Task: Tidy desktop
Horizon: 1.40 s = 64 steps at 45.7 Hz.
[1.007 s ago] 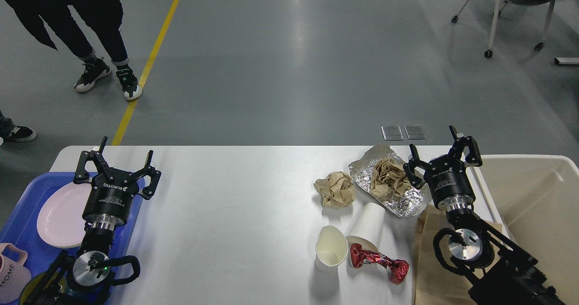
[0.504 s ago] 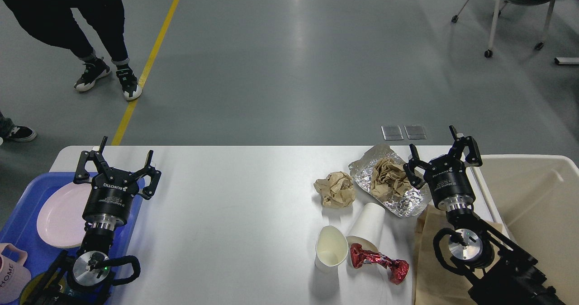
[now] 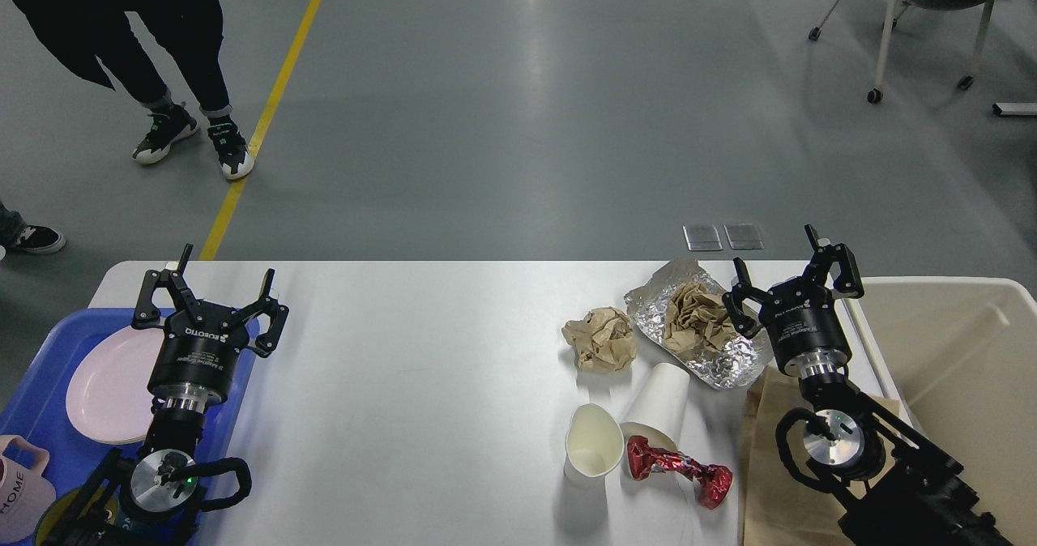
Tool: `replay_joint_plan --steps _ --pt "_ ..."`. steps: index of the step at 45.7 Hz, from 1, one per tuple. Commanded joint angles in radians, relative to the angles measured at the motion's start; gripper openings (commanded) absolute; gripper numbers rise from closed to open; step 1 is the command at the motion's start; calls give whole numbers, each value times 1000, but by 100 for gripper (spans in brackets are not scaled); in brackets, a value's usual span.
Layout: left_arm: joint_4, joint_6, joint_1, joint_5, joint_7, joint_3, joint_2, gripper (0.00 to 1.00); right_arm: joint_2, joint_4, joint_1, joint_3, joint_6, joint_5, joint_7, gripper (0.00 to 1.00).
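ROBOTIQ in white capitals on the black body of the left gripper, letters slightly tilted from this view. Smaller white lines beneath it, too small to read. The right gripper carries the same kind of white marking on its body, too small and skewed to make out. HOME in dark capitals on the pink mug at the lower left edge. No other legible text.

Two black arms end in the left gripper and the right gripper: cylindrical bodies with white lettering, silver wrist rings, looping black cables, and black forked jaws.
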Motion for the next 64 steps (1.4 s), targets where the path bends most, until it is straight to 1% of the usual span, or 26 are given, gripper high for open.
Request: replay_joint_plan --steps 1,12,30,40,48,64 --pt "0 0 0 0 0 0 -2 96 2 6 -3 16 -2 0 2 100" --pt "0 0 2 0 0 0 -2 96 2 3 8 92 -4 0 0 100" --pt "0 0 2 0 0 0 -2 96 8 4 -6 83 1 0 0 100" --pt "0 0 0 -2 0 0 0 96 2 -5 -3 82 -1 0 -11 100" --pt "0 0 0 0 0 0 0 96 -2 1 -8 79 4 0 -11 100" --pt "0 0 0 0 0 0 0 96 -3 7 6 79 62 8 -8 100"
